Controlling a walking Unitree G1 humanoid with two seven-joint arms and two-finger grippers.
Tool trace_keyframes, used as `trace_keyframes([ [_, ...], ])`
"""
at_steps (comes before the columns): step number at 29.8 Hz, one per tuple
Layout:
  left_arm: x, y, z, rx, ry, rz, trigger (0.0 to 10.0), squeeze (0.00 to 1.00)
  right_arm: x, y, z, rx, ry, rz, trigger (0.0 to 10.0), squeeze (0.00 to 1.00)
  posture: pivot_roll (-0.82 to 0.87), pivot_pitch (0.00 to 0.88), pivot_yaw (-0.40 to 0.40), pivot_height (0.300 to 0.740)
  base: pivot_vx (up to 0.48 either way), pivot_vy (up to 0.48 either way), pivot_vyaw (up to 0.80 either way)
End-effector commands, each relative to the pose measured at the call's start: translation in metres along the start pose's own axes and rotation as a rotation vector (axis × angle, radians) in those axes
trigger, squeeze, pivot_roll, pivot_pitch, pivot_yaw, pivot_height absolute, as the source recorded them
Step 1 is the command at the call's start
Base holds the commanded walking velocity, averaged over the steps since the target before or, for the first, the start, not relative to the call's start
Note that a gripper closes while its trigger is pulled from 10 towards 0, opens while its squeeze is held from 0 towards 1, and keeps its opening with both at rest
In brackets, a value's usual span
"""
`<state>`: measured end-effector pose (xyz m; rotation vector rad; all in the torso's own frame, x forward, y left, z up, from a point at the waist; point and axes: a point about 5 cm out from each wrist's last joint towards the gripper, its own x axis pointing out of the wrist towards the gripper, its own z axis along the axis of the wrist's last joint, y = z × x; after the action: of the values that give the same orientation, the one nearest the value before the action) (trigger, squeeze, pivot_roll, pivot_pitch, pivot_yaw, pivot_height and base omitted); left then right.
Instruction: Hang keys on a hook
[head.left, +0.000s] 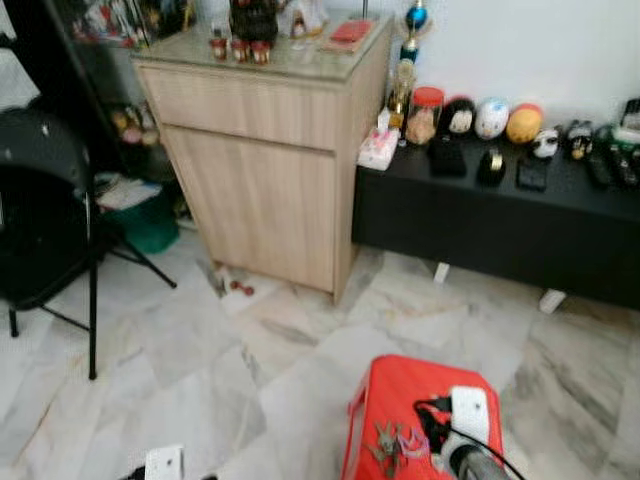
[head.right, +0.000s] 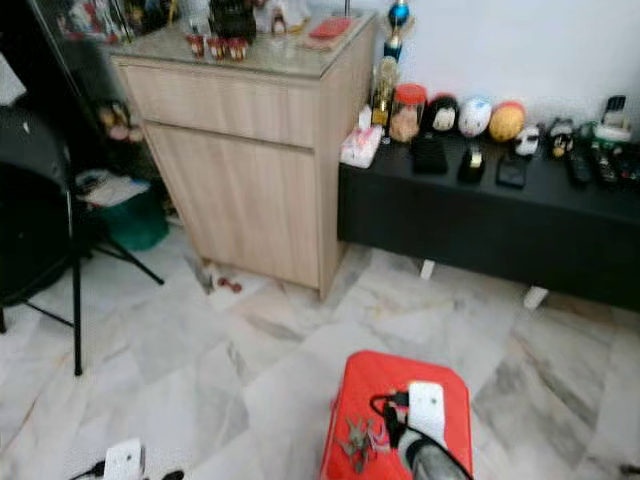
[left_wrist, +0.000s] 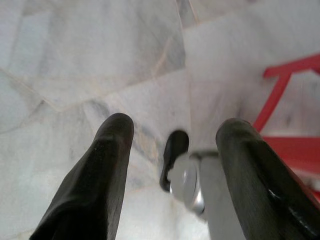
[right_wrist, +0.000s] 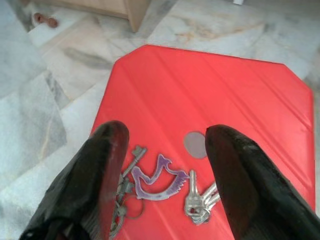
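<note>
My right gripper hangs over the keys on the red stool, fingers spread to either side (bunch strung crosswise between them); left gripper, also spread, faces floor, farther off.

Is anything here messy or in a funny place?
Yes. The keys lie in a loose heap on the red stool, under the open right gripper, not hanging on any hook. A small reddish dumbbell-shaped object also lies on the floor by the wooden cabinet.
</note>
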<state>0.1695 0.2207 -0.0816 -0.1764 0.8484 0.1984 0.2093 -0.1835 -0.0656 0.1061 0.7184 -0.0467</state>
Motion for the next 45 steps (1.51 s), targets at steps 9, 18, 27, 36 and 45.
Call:
trace_keyframes([
  [9,-0.002,0.002,-0.006,0.018,0.021,0.001,10.0,0.00,0.000,-0.002,0.000,0.038,-0.005,-0.013,10.0,0.00,-0.02,0.000,-0.005,0.740,0.000,0.000,0.00],
  [18,-0.002,0.002,-0.006,0.013,0.017,0.004,10.0,0.00,0.001,0.003,0.006,-0.002,-0.035,0.016,10.0,0.00,-0.02,0.000,-0.006,0.740,0.000,0.000,0.00],
  [27,-0.002,0.004,-0.005,0.021,0.014,0.012,10.0,0.00,0.001,0.015,0.033,-0.107,-0.253,0.084,10.0,0.00,-0.03,0.000,-0.003,0.740,0.000,0.000,0.00],
  [36,-0.002,0.007,-0.004,0.025,0.011,0.012,10.0,0.00,-0.015,0.025,0.090,-0.112,-0.621,0.088,10.0,0.00,-0.04,0.000,0.000,0.740,0.000,0.000,0.00],
  [45,-0.008,0.026,-0.011,0.015,0.041,0.037,10.0,0.00,-0.028,0.045,0.101,-0.180,-0.712,0.153,10.0,0.00,-0.05,0.000,-0.006,0.740,0.000,0.000,0.00],
])
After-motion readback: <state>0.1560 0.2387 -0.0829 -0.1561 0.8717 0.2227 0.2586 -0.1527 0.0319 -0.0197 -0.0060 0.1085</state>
